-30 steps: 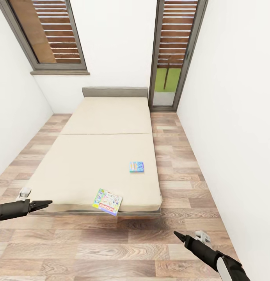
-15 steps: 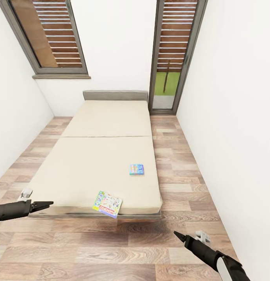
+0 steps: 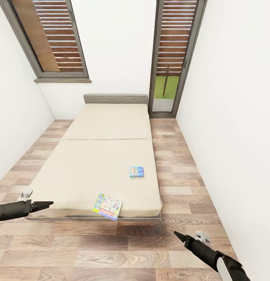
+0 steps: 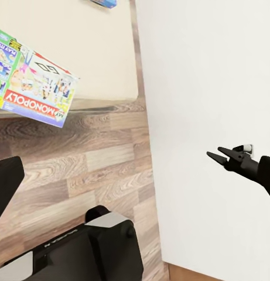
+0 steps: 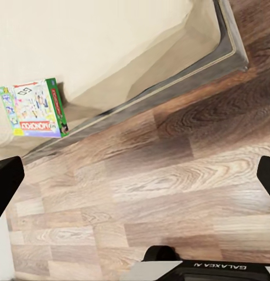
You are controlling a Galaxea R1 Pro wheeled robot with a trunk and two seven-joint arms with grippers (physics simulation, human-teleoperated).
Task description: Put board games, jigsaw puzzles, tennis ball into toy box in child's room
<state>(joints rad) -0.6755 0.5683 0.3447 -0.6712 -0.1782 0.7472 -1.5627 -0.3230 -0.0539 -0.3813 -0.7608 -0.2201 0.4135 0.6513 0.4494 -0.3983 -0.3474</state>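
Observation:
Two board games lie on the beige bed (image 3: 92,164). A Monopoly box (image 3: 107,205) juts over the bed's near edge; it is also in the left wrist view as the Monopoly box (image 4: 32,88) and in the right wrist view as the Monopoly box (image 5: 34,110). A smaller blue box (image 3: 136,171) rests further in, toward the bed's right side. My left gripper (image 3: 49,203) hovers open at the bed's near left corner. My right gripper (image 3: 176,234) hangs open over the floor, right of the bed's foot. Both are empty. The table, toy box, puzzles and ball are out of view.
Wood flooring (image 3: 111,249) runs around the bed. White walls close in on both sides, the right wall (image 3: 236,136) near my right arm. A shuttered window (image 3: 53,39) and a glass door (image 3: 168,58) stand behind the headboard.
The whole picture has slid down a little, so the camera has moved. The games stay put on the bed and both arms hold their pose.

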